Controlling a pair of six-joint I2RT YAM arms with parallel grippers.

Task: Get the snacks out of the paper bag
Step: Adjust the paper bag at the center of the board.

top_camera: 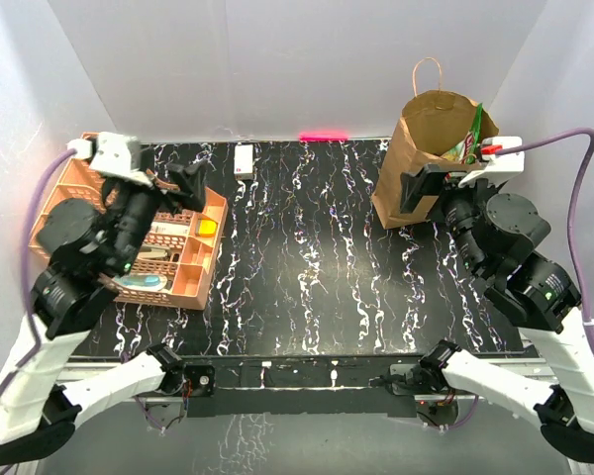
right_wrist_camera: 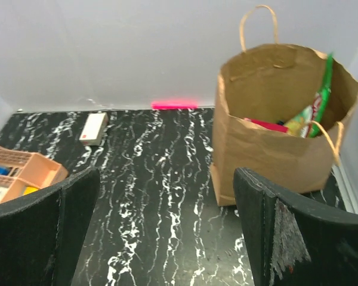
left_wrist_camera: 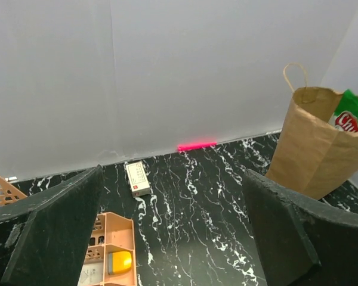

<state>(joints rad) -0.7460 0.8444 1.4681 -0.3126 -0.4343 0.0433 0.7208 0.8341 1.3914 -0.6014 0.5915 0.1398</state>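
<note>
— Black marbled tabletop (top_camera: 307, 287) is being bounded by white walls (top_camera: 277, 59) on three sides. How are the tools being held?

— Both are being held spread wide. The left gripper (left_wrist_camera: 173, 238) is being shown with its dark fingers well apart and nothing between them. The right gripper (right_wrist_camera: 167, 238) is being held the same way, with nothing pinched.

— Where is the paper bag being seen?

— The brown paper bag (right_wrist_camera: 268, 149) is standing upright with its mouth open, ahead of the right gripper and slightly to its right, apart from the fingers. From the left gripper it is being seen farther ahead and off to the right.

— And the snacks?

— The snacks are being held inside the bag. A green chip bag (right_wrist_camera: 323, 83) with a red logo is being propped against the bag's right wall, its top poking above the rim. Beside it, a yellow-green pouch (right_wrist_camera: 299, 122) and a red packet edge (right_wrist_camera: 264, 124) are being partly shown. Anything deeper is being hidden by the paper.

— What else is being seen around the tools?

— An orange mesh organiser (left_wrist_camera: 120, 226) is lying beneath the left gripper and to its left, with a yellow item (left_wrist_camera: 119, 261) in one compartment. A small white box (left_wrist_camera: 137, 179) is being seen ahead of the left gripper, near the back wall. A pink strip (left_wrist_camera: 197, 145) is glowing at the wall's foot, just right of the box.
</note>
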